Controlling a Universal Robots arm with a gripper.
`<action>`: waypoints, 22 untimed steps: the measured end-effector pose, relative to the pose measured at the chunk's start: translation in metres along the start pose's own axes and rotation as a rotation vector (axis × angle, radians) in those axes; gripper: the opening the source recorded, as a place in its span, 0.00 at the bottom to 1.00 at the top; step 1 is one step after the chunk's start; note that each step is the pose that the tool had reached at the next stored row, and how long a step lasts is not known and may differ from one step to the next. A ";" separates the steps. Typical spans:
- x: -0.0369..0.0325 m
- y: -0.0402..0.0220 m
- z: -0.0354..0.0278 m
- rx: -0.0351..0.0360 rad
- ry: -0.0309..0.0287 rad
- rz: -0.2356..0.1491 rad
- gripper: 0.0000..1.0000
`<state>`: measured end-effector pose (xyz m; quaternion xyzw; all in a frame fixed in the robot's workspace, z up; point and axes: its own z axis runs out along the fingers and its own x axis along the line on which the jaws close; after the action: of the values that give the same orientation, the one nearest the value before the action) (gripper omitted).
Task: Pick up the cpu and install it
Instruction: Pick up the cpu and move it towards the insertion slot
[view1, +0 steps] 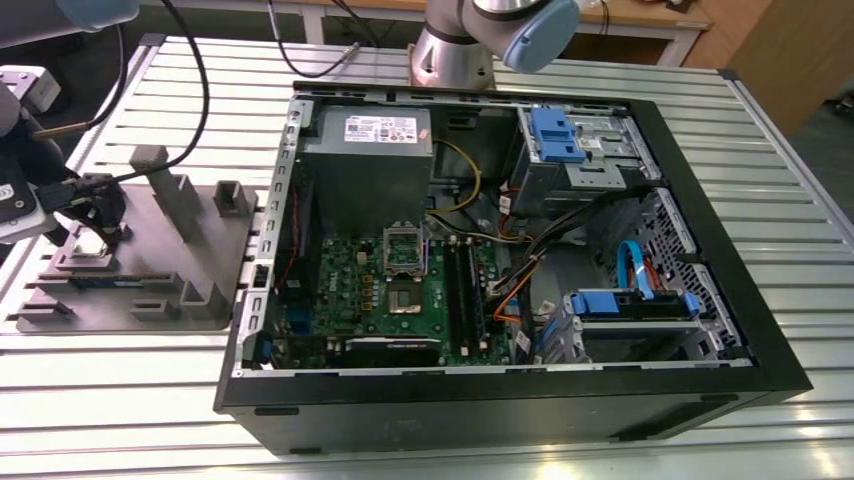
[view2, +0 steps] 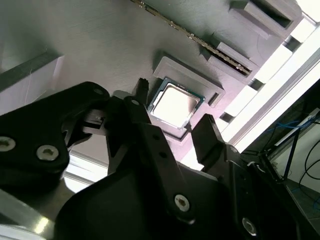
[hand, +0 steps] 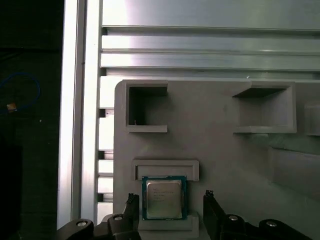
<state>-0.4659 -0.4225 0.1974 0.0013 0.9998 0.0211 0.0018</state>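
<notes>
gripper poised over the cpu, pick-up not yet made

the cpu (hand: 164, 198), a small flat square chip with a pale metal top, lies flat in a shallow pocket of a grey tray (hand: 215, 145). in the exterior view this grey tray sits on the slatted metal table (view1: 134, 400), to the exterior view's left of an open black computer case (view1: 534, 410), and the gripper (view1: 94, 215) hangs above it.

in both wrist views the black fingers (hand: 131, 202) stand apart, one on each side of the chip. in the first wrist view a strip of grey tray shows between each fingertip and the chip's edge, so the gripper (hand: 170, 198) is spread wider than the chip and has hold of nothing. in the second wrist view the cpu (view2: 174, 104) shows in the gap between the fingertips, seated inside its raised frame.

inside the case, the green board (view1: 354, 290) carries a dark square socket (view1: 404, 296) with its metal frame raised. whether the socket is bare cannot be told.

as a judgement, the task is at its start: the gripper is lined up, but the grasp, the carry to the case and the seating in the socket are all left to do.
</notes>
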 end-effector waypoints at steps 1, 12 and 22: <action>0.0000 0.0000 0.0001 -0.0001 -0.0001 0.000 0.62; 0.0001 0.0032 0.0082 0.0000 0.0000 0.000 0.62; 0.0016 0.0030 0.0121 0.0001 -0.0004 0.008 0.62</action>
<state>-0.4674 -0.4189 0.1854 0.0053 0.9998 0.0211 0.0019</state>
